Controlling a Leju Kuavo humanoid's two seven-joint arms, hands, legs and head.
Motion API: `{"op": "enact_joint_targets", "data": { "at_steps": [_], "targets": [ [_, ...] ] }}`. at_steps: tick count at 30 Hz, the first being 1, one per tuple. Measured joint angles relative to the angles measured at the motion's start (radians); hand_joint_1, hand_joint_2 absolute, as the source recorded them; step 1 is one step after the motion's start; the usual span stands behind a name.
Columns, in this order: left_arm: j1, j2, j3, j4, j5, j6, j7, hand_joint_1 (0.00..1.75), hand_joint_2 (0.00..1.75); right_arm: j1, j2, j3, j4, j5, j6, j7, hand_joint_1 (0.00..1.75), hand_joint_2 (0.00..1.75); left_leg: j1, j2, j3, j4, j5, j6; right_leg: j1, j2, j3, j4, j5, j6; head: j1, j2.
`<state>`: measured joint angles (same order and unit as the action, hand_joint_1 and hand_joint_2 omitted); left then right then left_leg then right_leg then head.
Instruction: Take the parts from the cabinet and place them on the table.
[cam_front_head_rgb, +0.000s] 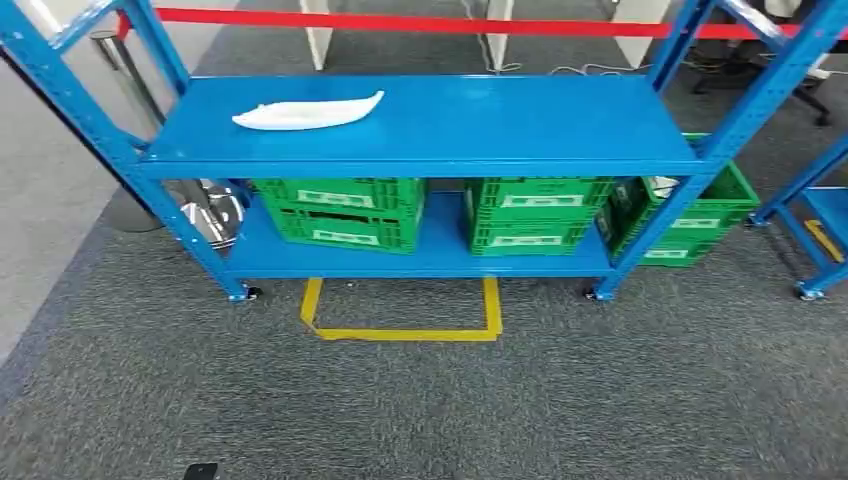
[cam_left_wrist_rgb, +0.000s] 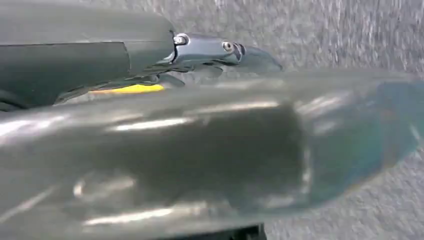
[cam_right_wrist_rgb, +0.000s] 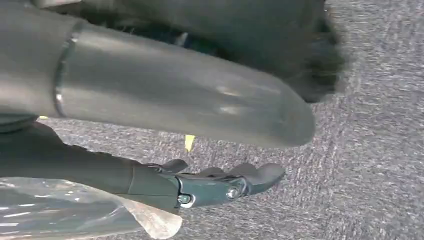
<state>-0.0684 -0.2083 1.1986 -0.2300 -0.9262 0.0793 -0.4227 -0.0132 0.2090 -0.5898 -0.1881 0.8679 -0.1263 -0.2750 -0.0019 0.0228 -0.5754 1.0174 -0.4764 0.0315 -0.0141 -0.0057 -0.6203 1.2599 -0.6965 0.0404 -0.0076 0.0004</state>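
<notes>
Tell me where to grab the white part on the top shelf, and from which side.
Grip the white part across its wide middle, coming from above at the shelf's front edge. It lies flat, long and tapering to thin tips, so the middle likely gives the steadiest hold, and nothing stands around it.

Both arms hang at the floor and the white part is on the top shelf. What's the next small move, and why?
Probably step onto the yellow floor mark: the white part lies untouched on the blue rack, and the left hand and right hand hang empty over carpet.
</notes>
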Motion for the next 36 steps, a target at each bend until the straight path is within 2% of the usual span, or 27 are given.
{"op": "enact_joint_targets", "data": {
  "at_steps": [1,2,3,5,6,7,10,11,12,13,15,16,17,18,20,21,22,24,25,27,28,30,31,32,33,34,36],
  "targets": [
    [0.0,0.0,0.0,0.0,0.0,0.0,0.0,0.0,0.0,0.002,0.0,-0.001,0.0,0.0,0.0,0.001,0.0,0.0,0.0,-0.007,0.001,0.0,-0.001,0.001,0.001,0.002,-0.035,0.05,-0.005,0.001,-0.001,0.0],
    [0.001,0.0,0.0,0.0,0.0,0.0,0.0,0.0,0.0,0.002,0.0,-0.002,0.0,0.0,0.0,0.002,0.0,0.0,0.0,-0.013,0.003,0.0,-0.003,0.001,0.001,0.002,-0.051,0.052,0.017,0.001,0.0,0.0],
    [0.002,0.0,0.0,0.0,0.0,0.0,0.0,0.0,0.0,0.002,0.0,-0.002,0.0,0.0,0.001,0.002,0.0,0.0,0.0,-0.018,0.008,0.001,-0.006,0.0,0.001,0.002,-0.043,0.011,0.062,0.001,0.0,0.0],
    [0.002,-0.001,0.0,0.0,0.0,-0.001,0.0,0.0,0.0,0.002,0.0,-0.002,0.0,0.0,0.001,0.002,0.0,0.0,0.003,-0.026,0.019,0.003,-0.014,-0.006,-0.002,0.002,0.015,-0.149,0.169,0.0,0.0,0.0],
    [0.002,-0.001,0.0,0.0,0.0,-0.001,0.0,0.0,0.0,0.002,0.0,-0.002,0.001,0.0,0.001,0.002,0.0,0.0,0.002,-0.027,0.018,0.003,-0.019,-0.013,-0.005,0.004,0.035,-0.21,0.187,0.0,0.002,0.0],
    [0.001,0.0,0.0,0.0,0.0,-0.002,0.0,0.0,0.0,0.001,0.0,-0.002,0.002,0.0,0.002,0.002,0.0,0.0,-0.006,-0.03,0.018,0.015,-0.026,-0.02,-0.002,0.008,0.049,-0.226,0.181,-0.005,0.003,0.0],
    [0.002,0.0,0.0,0.0,0.0,-0.002,0.0,0.0,0.0,0.002,0.0,-0.003,0.002,0.0,0.002,0.002,0.0,0.0,-0.001,-0.032,0.019,0.008,-0.021,-0.028,0.004,0.009,0.048,-0.222,0.184,-0.022,0.002,0.0],
    [0.002,0.0,0.0,0.0,0.0,-0.002,0.0,0.0,0.0,0.002,0.0,-0.003,0.002,0.0,0.002,0.002,0.0,0.0,0.001,-0.032,0.018,0.013,-0.028,-0.032,-0.003,0.008,0.051,-0.228,0.187,-0.029,0.002,0.0],
    [0.002,0.001,0.0,0.0,0.0,-0.002,0.0,0.0,0.0,0.001,0.0,-0.004,0.002,0.0,0.002,0.002,0.0,0.0,0.002,-0.031,0.013,0.03,-0.043,-0.039,-0.003,0.006,0.054,-0.228,0.187,-0.032,0.0,0.0],
    [0.001,0.001,0.0,0.0,0.0,-0.001,0.0,0.0,0.0,0.0,0.0,-0.004,0.002,0.0,0.002,0.002,0.0,0.0,0.002,-0.03,-0.006,0.078,-0.073,-0.045,-0.003,0.005,0.056,-0.228,0.185,-0.038,-0.006,0.0],
    [0.002,0.0,0.0,0.0,0.0,-0.002,0.0,0.0,0.0,-0.001,0.0,-0.005,0.002,0.0,0.003,0.002,0.0,0.0,0.006,-0.03,-0.081,0.236,-0.142,-0.053,-0.002,0.001,0.058,-0.228,0.181,-0.046,-0.004,0.0],
    [0.004,0.0,0.0,0.0,0.0,-0.002,0.002,0.0,0.0,0.0,0.0,-0.006,0.002,0.001,0.003,0.002,0.0,0.0,0.006,-0.03,-0.111,0.293,-0.156,-0.054,-0.002,0.001,0.06,-0.228,0.176,-0.048,-0.004,0.0],
    [0.005,0.0,0.0,0.0,0.0,-0.003,0.006,0.0,0.0,0.0,0.0,-0.006,0.002,0.002,0.003,0.002,0.0,0.0,0.007,-0.03,-0.123,0.31,-0.146,-0.054,-0.002,0.001,0.063,-0.228,0.173,-0.049,-0.004,0.0],
    [0.007,0.0,0.0,0.0,0.0,-0.003,0.011,0.0,0.0,0.0,0.0,-0.007,0.002,0.003,0.005,0.002,0.0,0.0,0.007,-0.03,-0.113,0.283,-0.115,-0.051,-0.001,0.002,0.067,-0.228,0.17,-0.048,-0.005,0.0],
    [0.006,0.0,0.0,0.0,0.001,-0.002,0.013,0.0,0.0,0.0,0.0,-0.008,0.002,0.004,0.007,-0.002,0.0,0.0,0.005,-0.03,-0.049,0.138,-0.024,-0.038,-0.001,0.002,0.08,-0.228,0.164,-0.045,-0.004,0.0],
    [0.006,0.002,0.0,0.0,0.002,-0.001,0.013,0.0,0.0,-0.001,0.0,-0.008,0.002,0.004,0.007,-0.005,0.0,0.0,0.002,-0.027,-0.013,0.057,0.009,-0.028,-0.001,0.001,0.082,-0.23,0.16,-0.043,-0.004,0.0],
    [0.003,0.005,0.0,0.0,0.004,-0.001,0.013,0.0,0.0,-0.003,0.0,-0.008,0.002,0.003,0.008,-0.008,0.0,0.0,-0.005,-0.023,0.002,0.028,-0.018,-0.021,0.005,0.0,0.084,-0.229,0.152,-0.033,-0.003,0.0],
    [0.003,0.004,0.0,0.0,0.006,-0.002,0.012,0.0,0.0,-0.003,0.0,-0.009,0.001,0.002,0.009,-0.011,0.0,0.0,-0.007,-0.024,0.005,0.007,-0.025,-0.017,0.002,-0.001,0.085,-0.236,0.155,-0.02,-0.003,0.0],
    [0.006,0.004,0.0,0.0,0.008,-0.002,0.011,0.0,0.0,-0.003,0.0,-0.01,0.001,0.002,0.009,-0.011,0.0,0.0,-0.006,-0.026,0.009,0.002,-0.025,-0.01,0.002,-0.002,0.097,-0.226,0.17,-0.008,-0.004,0.0],
    [0.011,0.005,0.001,0.0,0.01,-0.003,0.011,0.0,0.0,-0.005,0.0,-0.01,0.001,0.003,0.009,-0.01,0.0,0.0,0.002,-0.027,0.034,-0.009,-0.023,-0.003,0.001,-0.001,0.091,-0.213,0.15,0.002,-0.002,0.0],
    [0.009,0.006,0.001,0.0,0.01,-0.003,0.01,0.0,0.0,-0.007,0.0,-0.01,0.001,0.003,0.009,-0.011,0.0,0.0,0.002,-0.028,0.039,-0.009,-0.026,0.002,0.001,0.002,0.074,-0.177,0.13,0.003,0.004,0.0],
    [0.007,0.006,0.002,0.0,0.011,-0.006,0.01,0.0,0.0,-0.006,0.0,-0.01,0.001,0.003,0.011,-0.006,0.0,0.0,0.0,-0.028,0.043,-0.009,-0.034,0.008,0.001,0.003,-0.019,-0.024,0.067,0.007,0.005,0.0],
    [0.007,0.006,0.002,0.0,0.011,-0.008,0.01,0.0,0.0,-0.005,0.0,-0.01,0.001,0.005,0.011,0.001,0.0,0.0,-0.001,-0.028,0.046,-0.008,-0.039,0.009,0.002,0.004,-0.06,0.032,0.051,0.008,0.006,0.0],
    [0.008,0.006,0.002,0.0,0.011,-0.009,0.009,0.0,0.0,-0.003,0.0,-0.011,0.001,0.008,0.013,0.007,0.0,0.0,-0.002,-0.028,0.053,-0.008,-0.044,0.009,0.002,0.004,-0.09,0.059,0.056,0.01,0.006,0.0],
    [0.01,0.006,0.002,0.0,0.011,-0.01,0.009,0.0,0.0,-0.001,-0.001,-0.011,0.001,0.011,0.014,0.011,0.0,0.0,-0.001,-0.028,0.063,-0.008,-0.052,0.008,0.002,0.004,-0.094,0.039,0.084,0.009,0.005,0.0],
    [0.011,0.006,0.002,0.0,0.011,-0.011,0.008,0.0,0.0,-0.001,-0.001,-0.011,0.001,0.017,0.015,0.013,0.0,0.0,-0.001,-0.03,0.073,-0.008,-0.061,0.007,0.002,0.003,-0.082,-0.015,0.126,0.009,0.007,0.0],
    [0.01,0.006,0.003,0.0,0.012,-0.011,0.008,0.0,0.0,-0.001,-0.001,-0.011,0.001,0.023,0.018,0.014,0.0,0.0,-0.001,-0.031,0.1,-0.008,-0.082,0.0,0.001,0.003,-0.029,-0.175,0.236,0.001,0.007,0.0]
  ]
}}
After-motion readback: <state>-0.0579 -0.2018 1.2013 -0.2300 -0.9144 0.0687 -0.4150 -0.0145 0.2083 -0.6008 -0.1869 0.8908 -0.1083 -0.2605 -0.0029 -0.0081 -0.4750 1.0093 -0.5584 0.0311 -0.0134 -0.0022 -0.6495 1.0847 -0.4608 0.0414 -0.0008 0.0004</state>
